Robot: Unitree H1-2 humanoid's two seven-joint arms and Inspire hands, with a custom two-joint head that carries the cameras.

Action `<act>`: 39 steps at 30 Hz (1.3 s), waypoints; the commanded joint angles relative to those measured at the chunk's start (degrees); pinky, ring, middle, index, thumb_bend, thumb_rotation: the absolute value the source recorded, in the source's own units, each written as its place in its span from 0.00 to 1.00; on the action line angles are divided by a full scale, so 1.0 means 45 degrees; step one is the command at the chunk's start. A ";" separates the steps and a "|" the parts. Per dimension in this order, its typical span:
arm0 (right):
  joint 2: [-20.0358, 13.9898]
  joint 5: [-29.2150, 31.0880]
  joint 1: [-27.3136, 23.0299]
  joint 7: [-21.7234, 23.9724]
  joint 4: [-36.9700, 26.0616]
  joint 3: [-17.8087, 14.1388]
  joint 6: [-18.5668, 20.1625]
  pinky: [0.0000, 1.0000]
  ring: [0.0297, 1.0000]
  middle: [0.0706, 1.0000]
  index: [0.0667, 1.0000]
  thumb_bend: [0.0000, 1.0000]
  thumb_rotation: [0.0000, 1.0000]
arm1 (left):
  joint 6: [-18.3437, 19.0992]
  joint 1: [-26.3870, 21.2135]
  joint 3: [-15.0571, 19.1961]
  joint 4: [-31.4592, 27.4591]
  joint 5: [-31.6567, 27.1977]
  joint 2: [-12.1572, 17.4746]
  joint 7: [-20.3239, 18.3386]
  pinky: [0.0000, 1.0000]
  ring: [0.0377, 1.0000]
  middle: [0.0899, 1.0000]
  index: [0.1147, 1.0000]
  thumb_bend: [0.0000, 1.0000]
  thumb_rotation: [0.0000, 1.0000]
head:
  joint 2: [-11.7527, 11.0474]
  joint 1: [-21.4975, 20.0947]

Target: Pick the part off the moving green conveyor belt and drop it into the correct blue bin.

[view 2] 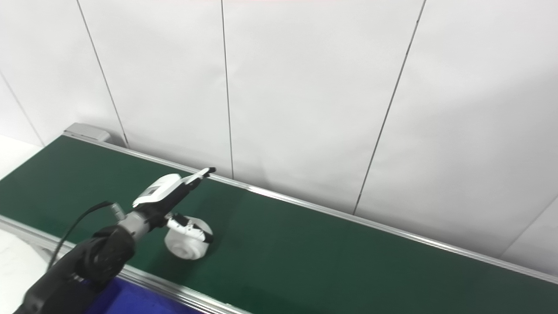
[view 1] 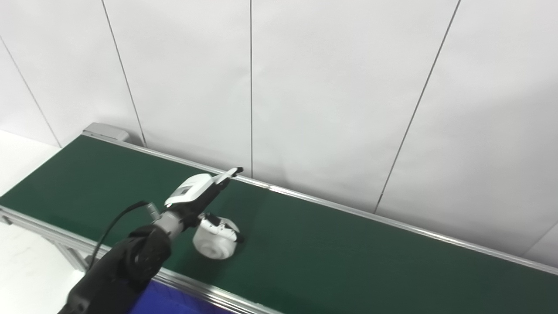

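A smooth white round part (view 1: 216,242) lies on the matte green belt (view 1: 348,253), under the left hand (view 1: 201,196), whose fingers are spread apart, thumb touching it.

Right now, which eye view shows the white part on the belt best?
Left eye view: the white part is more central there, with the left hand over it. Right eye view shows the same part, about as large and further left, equally overlapped.
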 commanded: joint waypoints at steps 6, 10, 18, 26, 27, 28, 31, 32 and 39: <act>0.0015 0.0155 0.0193 0.0056 -0.0667 -0.0025 -0.0625 0.98 0.90 0.93 1.00 0.87 0.48 | 0.0242 -0.0656 -0.0591 0.0365 0.0473 0.0816 -0.1230 0.93 0.92 0.92 0.94 0.92 0.20 | 0.0113 0.0050; 0.0027 -0.0020 0.0293 0.0144 -0.0778 -0.0149 -0.0624 0.98 0.90 0.93 1.00 0.87 0.50 | 0.0918 -0.0669 -0.0996 0.0276 0.0465 0.0855 -0.2352 0.92 0.93 0.93 0.94 0.93 0.15 | 0.0183 0.0057; 0.0063 0.0022 0.0403 0.0207 -0.0862 -0.0276 -0.0625 0.98 0.89 0.93 1.00 0.84 0.51 | 0.1470 -0.0976 -0.1789 0.1142 -0.0568 0.0987 -0.4660 0.88 0.94 0.95 0.94 0.95 0.11 | 0.0316 0.0036; 0.0064 0.0058 0.0372 -0.0001 -0.0850 -0.0187 -0.0623 0.97 0.88 0.93 1.00 0.80 0.52 | 0.1916 -0.0626 -0.1993 0.0992 -0.0466 0.0650 -0.3931 0.51 0.55 0.52 0.57 0.65 0.00 | 0.0488 -0.0031; 0.0074 0.0034 0.0384 -0.0015 -0.0865 -0.0189 -0.0623 0.97 0.88 0.93 1.00 0.80 0.52 | 0.1637 -0.0493 -0.1913 0.0951 -0.0335 0.0525 -0.3374 0.43 0.47 0.45 0.51 0.58 0.00 | 0.0512 -0.0049; 0.0085 0.0013 0.0411 0.0011 -0.0902 -0.0205 -0.0624 0.96 0.88 0.93 1.00 0.79 0.52 | 0.1377 -0.0376 -0.1828 0.0905 -0.0296 0.0434 -0.2921 0.39 0.43 0.41 0.48 0.54 0.00 | 0.0629 -0.0117; 0.0134 -0.0044 0.0525 0.0238 -0.1048 -0.0324 -0.0623 0.97 0.89 0.94 1.00 0.78 0.54 | 0.0749 -0.0059 -0.1564 0.0711 -0.0387 0.0236 -0.1912 0.40 0.39 0.41 0.47 0.50 0.00 | 0.0845 -0.0247; 0.0152 -0.0071 0.0582 0.0296 -0.1129 -0.0357 -0.0621 0.97 0.89 0.94 1.00 0.77 0.55 | 0.0683 0.0040 -0.1474 0.0566 -0.0421 0.0200 -0.1740 0.42 0.39 0.42 0.47 0.50 0.00 | 0.1094 -0.0450; 0.0412 -0.0451 0.1204 0.0754 -0.2020 -0.0692 -0.0560 0.94 0.88 0.93 1.00 0.74 0.55 | -0.0809 0.1180 -0.0454 -0.0950 -0.1541 0.0130 -0.0871 0.36 0.36 0.41 0.48 0.49 0.00 | 0.2651 -0.2330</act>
